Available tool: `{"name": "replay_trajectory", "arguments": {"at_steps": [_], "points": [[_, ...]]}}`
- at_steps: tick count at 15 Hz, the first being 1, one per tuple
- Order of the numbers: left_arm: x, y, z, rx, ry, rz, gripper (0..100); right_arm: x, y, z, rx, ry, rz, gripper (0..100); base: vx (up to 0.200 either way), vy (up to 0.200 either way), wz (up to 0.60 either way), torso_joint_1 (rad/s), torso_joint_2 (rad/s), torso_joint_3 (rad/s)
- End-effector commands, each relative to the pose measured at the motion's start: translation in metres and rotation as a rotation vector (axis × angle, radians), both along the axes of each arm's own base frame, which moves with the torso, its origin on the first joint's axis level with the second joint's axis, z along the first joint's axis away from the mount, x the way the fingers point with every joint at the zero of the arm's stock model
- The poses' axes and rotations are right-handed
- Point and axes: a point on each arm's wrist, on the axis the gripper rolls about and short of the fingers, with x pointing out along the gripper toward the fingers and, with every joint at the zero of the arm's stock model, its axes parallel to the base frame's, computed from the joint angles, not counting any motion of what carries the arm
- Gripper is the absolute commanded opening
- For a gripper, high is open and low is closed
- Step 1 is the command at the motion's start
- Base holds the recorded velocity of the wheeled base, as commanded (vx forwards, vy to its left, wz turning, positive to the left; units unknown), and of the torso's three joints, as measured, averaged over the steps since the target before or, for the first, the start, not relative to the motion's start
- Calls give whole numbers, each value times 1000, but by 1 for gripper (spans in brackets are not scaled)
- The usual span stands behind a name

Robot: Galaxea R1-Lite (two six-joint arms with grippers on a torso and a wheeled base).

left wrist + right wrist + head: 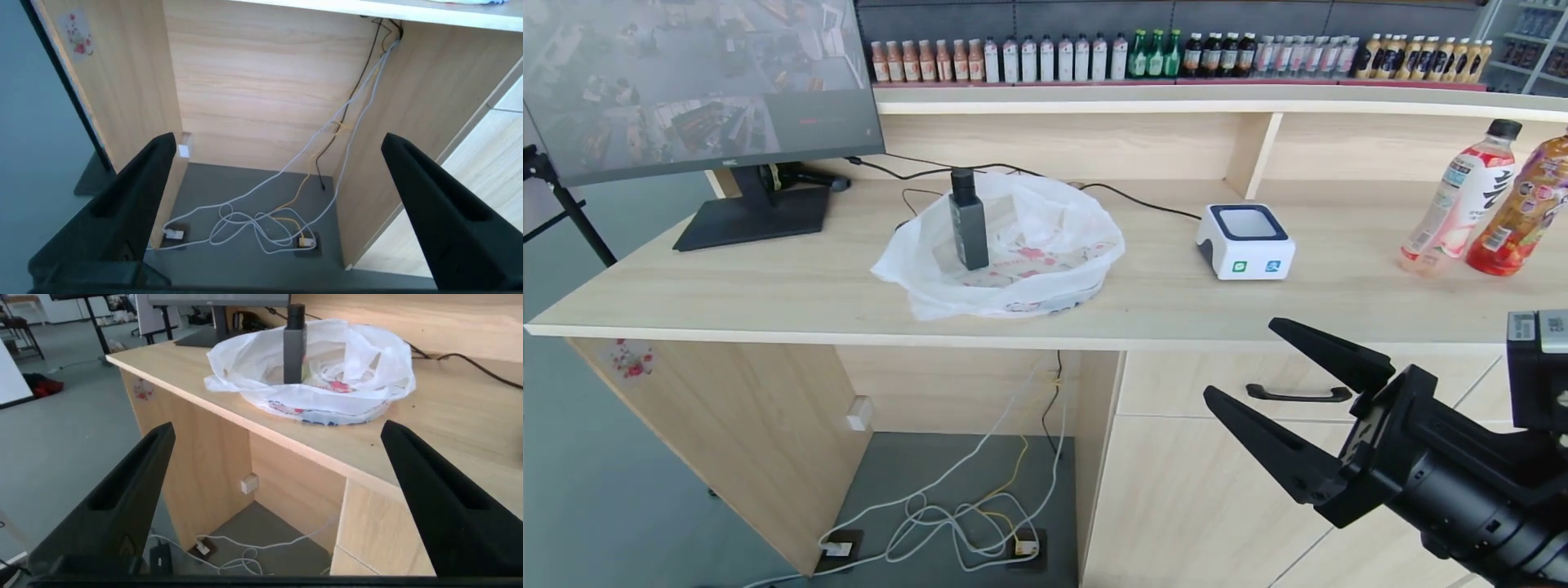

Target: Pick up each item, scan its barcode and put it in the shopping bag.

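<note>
A white plastic shopping bag with a red flower print [1045, 269] sits open on the pale wooden counter [768, 294], about midway along it and closer to the front edge than the back. Inside it a dark grey rectangular bottle with a black cap [968, 220] stands upright. To the right, well apart from the bag, is a small white barcode scanner with a dark blue top [1245, 241]. At the counter's right edge stand a pale pink drink bottle with a black cap [1454, 204] and, just beside it, a red-orange drink bottle [1515, 216].

The right gripper [1241, 358] hangs below the front edge, before a drawer with a black handle [1298, 394], its black fingers spread wide and holding nothing. The left gripper [279, 139] sits low too, facing the open space under the counter where white and yellow cables [261, 229] lie on the floor. Its fingers are likewise splayed apart and empty. A flat black monitor on a stand [703, 82] occupies the back left corner.
</note>
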Motion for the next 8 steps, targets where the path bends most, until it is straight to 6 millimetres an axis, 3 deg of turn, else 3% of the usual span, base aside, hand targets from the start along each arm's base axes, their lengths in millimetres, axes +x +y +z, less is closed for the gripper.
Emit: {"name": "replay_trajectory", "arguments": {"at_steps": [1, 8], "points": [[0, 0, 0, -1, -2, 0, 100, 1, 1, -1, -4, 4, 1, 100, 0, -200, 0, 12, 7, -2], [0, 0, 0, -4, 0, 0, 100, 5, 0, -1, -4, 7, -12, 100, 0, -200, 0, 4, 3, 1]]}}
